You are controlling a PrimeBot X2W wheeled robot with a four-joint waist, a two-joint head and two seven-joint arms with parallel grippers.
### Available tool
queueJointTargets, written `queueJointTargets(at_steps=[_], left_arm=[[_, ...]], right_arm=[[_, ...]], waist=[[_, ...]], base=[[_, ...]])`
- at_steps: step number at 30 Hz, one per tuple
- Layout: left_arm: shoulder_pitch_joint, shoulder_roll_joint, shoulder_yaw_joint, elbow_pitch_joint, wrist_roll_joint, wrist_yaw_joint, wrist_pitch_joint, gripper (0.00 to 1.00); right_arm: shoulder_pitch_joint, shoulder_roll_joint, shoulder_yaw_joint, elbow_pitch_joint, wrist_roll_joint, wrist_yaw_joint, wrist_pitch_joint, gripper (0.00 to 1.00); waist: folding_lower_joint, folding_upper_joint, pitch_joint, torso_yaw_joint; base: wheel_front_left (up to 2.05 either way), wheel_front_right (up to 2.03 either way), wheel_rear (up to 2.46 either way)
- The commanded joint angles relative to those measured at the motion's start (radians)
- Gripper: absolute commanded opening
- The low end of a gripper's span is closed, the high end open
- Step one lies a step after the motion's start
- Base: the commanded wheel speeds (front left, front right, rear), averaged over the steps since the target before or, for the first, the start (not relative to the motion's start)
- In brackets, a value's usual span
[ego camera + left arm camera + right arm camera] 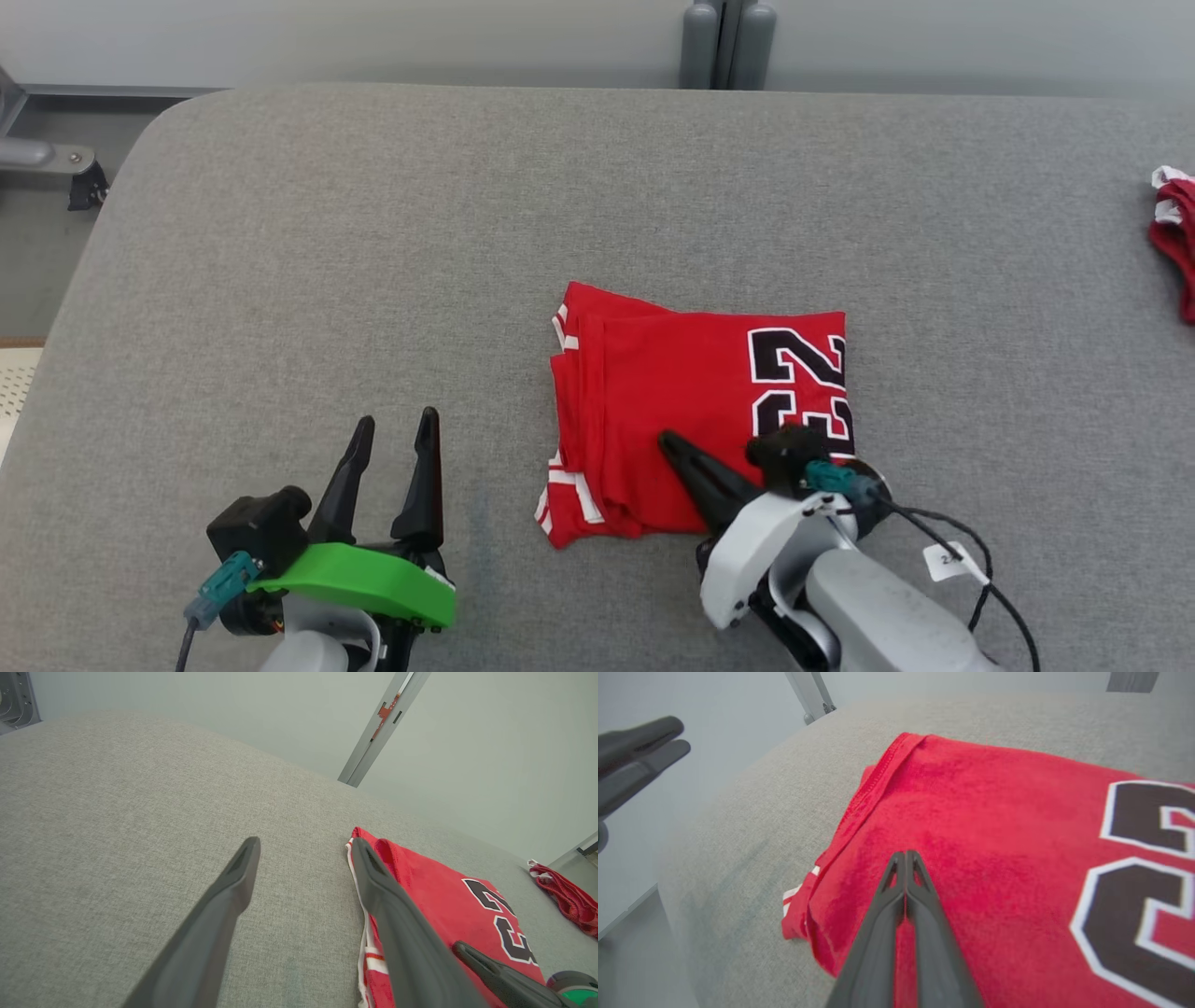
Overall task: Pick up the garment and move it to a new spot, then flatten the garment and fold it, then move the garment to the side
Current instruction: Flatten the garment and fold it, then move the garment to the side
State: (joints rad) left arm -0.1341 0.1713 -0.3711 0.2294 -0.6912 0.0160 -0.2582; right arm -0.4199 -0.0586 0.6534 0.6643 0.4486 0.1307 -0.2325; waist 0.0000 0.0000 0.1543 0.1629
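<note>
The garment (691, 401) is a red jersey with black-and-white numerals, folded into a compact rectangle in the middle of the grey padded table (373, 233). My right gripper (667, 439) is shut, its fingers pressed together and lying over the near part of the fold with no cloth between them; the right wrist view has its tips (905, 855) over the red fabric (971, 826). My left gripper (397, 422) stands open over bare table, left of the garment. In the left wrist view its fingers (306, 844) spread wide, the jersey's edge (434, 896) beside the right finger.
A second red-and-white cloth (1178, 233) lies at the table's far right edge. A grey post (726, 42) rises behind the table's back edge. The table's rounded left corner drops to the floor at the left.
</note>
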Motion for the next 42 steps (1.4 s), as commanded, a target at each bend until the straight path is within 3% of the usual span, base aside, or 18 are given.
queueJointTargets(at_steps=[1,2,4,7,13,20,42], left_arm=[[-0.019,0.0,-0.001,-0.003,0.009,-0.004,-0.007,1.0],[-0.02,0.0,0.0,-0.006,0.01,-0.004,-0.006,1.0],[-0.021,-0.006,0.005,-0.013,0.016,-0.004,-0.006,1.0],[-0.014,-0.012,0.013,-0.016,0.028,-0.003,-0.007,1.0],[0.017,-0.032,0.064,-0.017,0.056,-0.007,-0.008,1.0],[0.07,-0.055,0.131,-0.007,0.145,-0.01,-0.007,1.0],[0.14,-0.109,0.234,0.01,0.273,-0.061,-0.007,1.0]], right_arm=[[0.002,-0.016,-0.032,-0.017,-0.003,0.0,-0.013,0.0],[0.007,-0.02,-0.055,-0.028,-0.011,0.0,-0.018,0.0],[0.024,-0.027,-0.116,-0.059,-0.032,0.0,-0.026,0.31],[0.055,-0.035,-0.211,-0.114,-0.075,0.0,-0.031,1.0],[0.132,-0.021,-0.373,-0.215,-0.152,0.0,-0.032,1.0],[0.201,-0.001,-0.475,-0.299,-0.194,0.0,-0.033,1.0],[0.25,0.007,-0.539,-0.345,-0.19,0.0,-0.023,1.0]], waist=[[0.0,0.0,-0.008,-0.016],[0.0,0.0,-0.011,-0.021],[0.0,0.0,-0.019,-0.035],[0.0,0.0,-0.032,-0.056],[0.0,0.0,-0.058,-0.092],[0.0,0.0,-0.086,-0.116],[0.0,0.0,-0.116,-0.108]], base=[[0.0,0.0,0.0],[0.0,0.0,0.0],[0.0,0.0,0.0],[0.0,0.0,0.0],[0.0,0.0,0.0],[0.0,0.0,0.0],[0.0,0.0,0.0]])
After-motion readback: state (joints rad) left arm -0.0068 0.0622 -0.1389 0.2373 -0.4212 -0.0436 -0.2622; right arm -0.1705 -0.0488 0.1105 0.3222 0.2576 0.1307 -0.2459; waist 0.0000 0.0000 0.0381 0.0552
